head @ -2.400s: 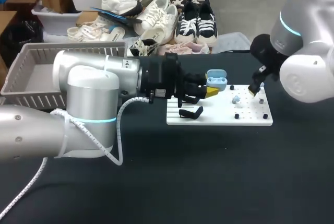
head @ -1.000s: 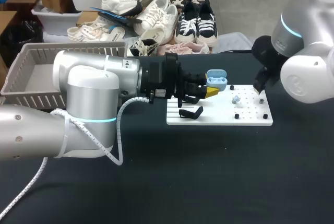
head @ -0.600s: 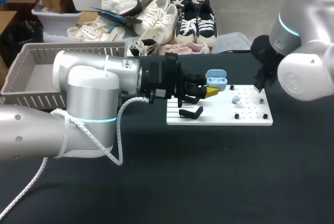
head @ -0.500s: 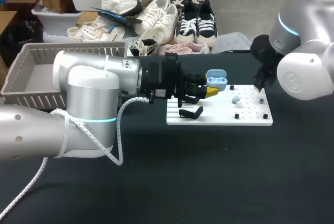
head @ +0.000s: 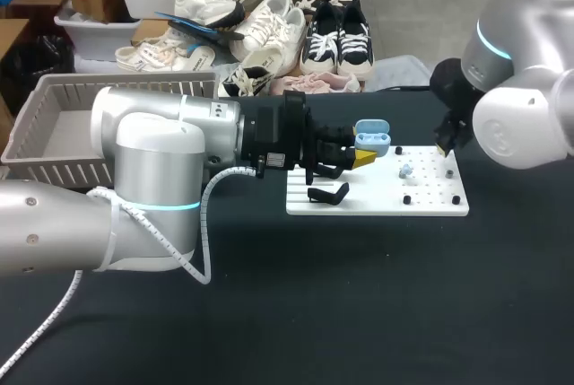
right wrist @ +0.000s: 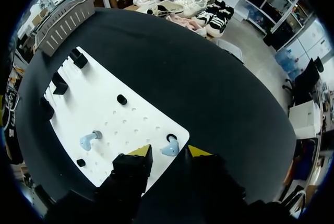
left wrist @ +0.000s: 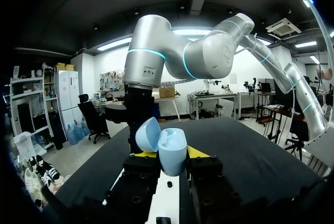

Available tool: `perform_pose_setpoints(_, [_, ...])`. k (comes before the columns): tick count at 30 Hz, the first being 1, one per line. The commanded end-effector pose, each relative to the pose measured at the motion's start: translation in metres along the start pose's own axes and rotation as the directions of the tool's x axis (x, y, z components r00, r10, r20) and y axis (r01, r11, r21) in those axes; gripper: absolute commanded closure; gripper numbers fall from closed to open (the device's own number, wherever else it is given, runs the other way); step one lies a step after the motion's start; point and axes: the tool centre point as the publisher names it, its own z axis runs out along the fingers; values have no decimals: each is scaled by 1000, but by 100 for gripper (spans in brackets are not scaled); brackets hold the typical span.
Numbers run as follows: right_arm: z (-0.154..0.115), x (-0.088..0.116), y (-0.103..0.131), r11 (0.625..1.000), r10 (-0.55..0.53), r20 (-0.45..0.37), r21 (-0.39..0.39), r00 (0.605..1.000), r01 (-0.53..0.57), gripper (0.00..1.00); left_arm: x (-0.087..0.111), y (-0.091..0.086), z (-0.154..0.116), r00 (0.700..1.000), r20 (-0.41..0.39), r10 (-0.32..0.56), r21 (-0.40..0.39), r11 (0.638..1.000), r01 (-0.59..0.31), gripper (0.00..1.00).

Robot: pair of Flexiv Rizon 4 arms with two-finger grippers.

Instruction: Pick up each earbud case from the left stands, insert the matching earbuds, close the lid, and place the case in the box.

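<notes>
My left gripper [head: 366, 152] is shut on a light blue earbud case [head: 372, 137] and holds it over the white board [head: 430, 202] with its lid up. In the left wrist view the open case [left wrist: 167, 150] sits gripped between the yellow tips. My right gripper [head: 443, 146] hangs over the board's far right corner. In the right wrist view it [right wrist: 169, 152] stands open, with a light blue earbud [right wrist: 170, 148] on the board [right wrist: 104, 114] between its fingertips, a small gap on each side. A second earbud [right wrist: 90, 139] lies further in on the board, also seen in the head view [head: 405, 170].
A black stand [head: 327, 193] sits on the board's left part, with small black pegs [right wrist: 121, 99] dotted across it. A grey slatted basket [head: 54, 125] stands at the table's far left. The dark table in front of the board is bare.
My right arm has shifted slightly left over the board's far right corner. The left arm and the case have stayed still.
</notes>
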Motion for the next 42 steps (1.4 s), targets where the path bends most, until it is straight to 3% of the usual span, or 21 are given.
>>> perform_pose_setpoints(1, [2,-1,0,1000,6,-4,3,1000,-6,63,1,0,0,1000,3,1,-2,1000,-1,100])
perform_pose_setpoints(21, [5,-4,-2,1000,14,-13,0,1000,-14,78,1,0,0,1000,3,1,-2,1000,-1,100])
perform_pose_setpoints(29, [6,-5,-2,1000,17,-16,-1,1000,-17,100,1,0,0,1000,3,1,-2,1000,-1,100])
perform_pose_setpoints(35, [0,-6,-1,1000,20,-14,3,1000,-20,100,1,0,0,1000,3,1,-2,1000,-1,100])
perform_pose_setpoints(42, [-30,-7,5,1000,28,2,6,1000,-28,100,1,0,0,1000,3,1,-2,1000,-1,100])
